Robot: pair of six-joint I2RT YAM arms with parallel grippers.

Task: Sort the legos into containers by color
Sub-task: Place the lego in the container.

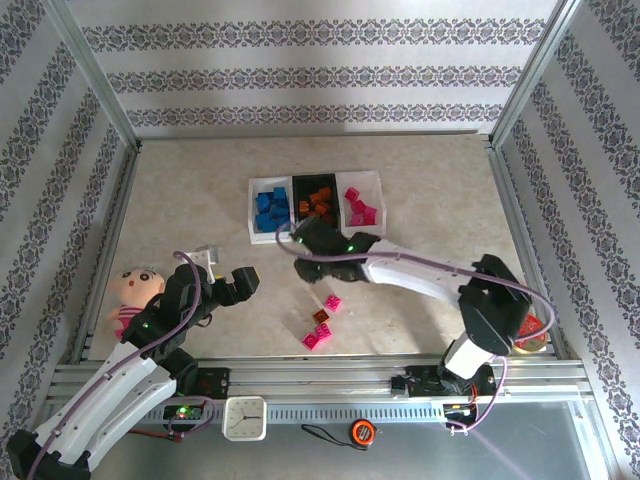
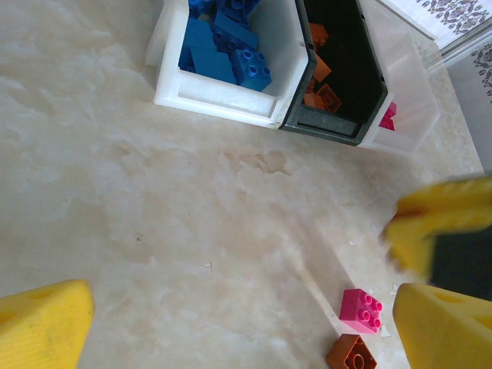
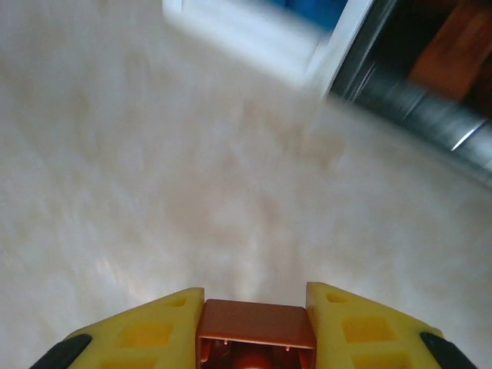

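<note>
My right gripper [image 1: 300, 246] is shut on an orange-brown lego [image 3: 256, 324], held well above the table in front of the containers [image 1: 254, 236]. The left white bin [image 2: 219, 98] holds blue legos, the black bin [image 2: 327, 127] orange-brown ones, and the right white bin [image 1: 377, 200] pink ones. Loose on the table lie a pink lego [image 2: 361, 310], an orange-brown lego [image 2: 351, 354] and more pink legos [image 1: 318, 336]. My left gripper [image 1: 226, 268] hangs open left of them, with nothing between its fingers [image 2: 42, 327].
A doll with a pale face [image 1: 133, 290] lies at the near left beside my left arm. A round red tin [image 1: 531, 333] sits at the near right behind my right arm. Metal frame rails [image 1: 110, 230] border the table.
</note>
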